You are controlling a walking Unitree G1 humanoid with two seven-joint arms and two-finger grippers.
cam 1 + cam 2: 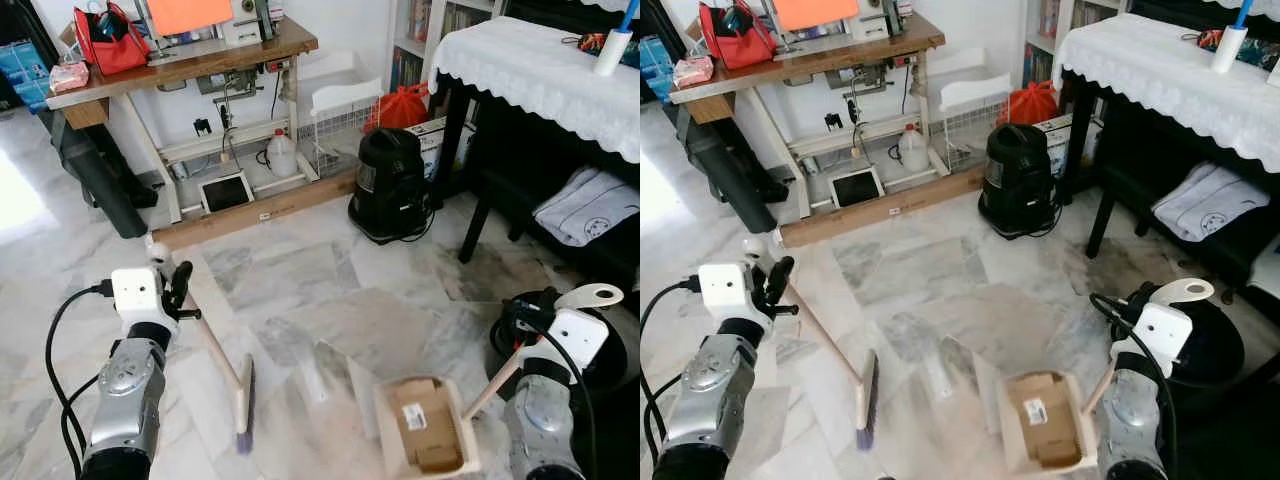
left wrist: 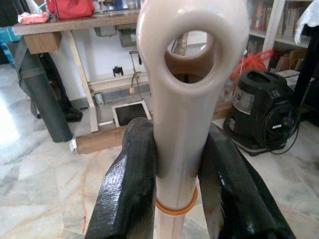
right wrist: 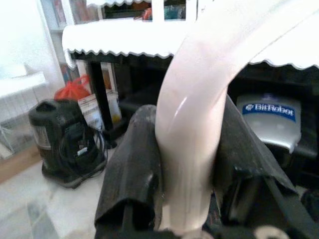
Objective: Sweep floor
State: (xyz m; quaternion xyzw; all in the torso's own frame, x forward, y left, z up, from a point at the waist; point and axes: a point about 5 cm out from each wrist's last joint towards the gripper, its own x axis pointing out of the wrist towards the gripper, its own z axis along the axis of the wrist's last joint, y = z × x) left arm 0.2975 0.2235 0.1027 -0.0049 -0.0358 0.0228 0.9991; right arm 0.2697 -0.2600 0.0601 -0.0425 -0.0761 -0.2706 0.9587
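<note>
My left gripper point(image 1: 176, 288) is shut on the cream handle of a broom point(image 1: 212, 342), whose shaft slants down to the purple-bristled head point(image 1: 244, 404) resting on the marble floor. In the left wrist view both black fingers point(image 2: 127, 184) clamp the broom handle point(image 2: 182, 124) just below its hanging loop. My right gripper point(image 3: 187, 164) is shut on the pale handle of a dustpan point(image 1: 428, 428), which sits on the floor in front of me with a piece of brown cardboard point(image 1: 420, 425) inside it. The dustpan's handle point(image 1: 588, 296) ends beside my right wrist.
A black canister vacuum point(image 1: 390, 185) stands ahead. To its left is a wooden sewing table point(image 1: 190, 60) with a low plank base point(image 1: 260, 212). A dark piano with a white lace cover point(image 1: 545, 75) stands at the right, with a folded cloth point(image 1: 590, 205) beneath it. A black round machine point(image 1: 530, 330) sits by my right arm.
</note>
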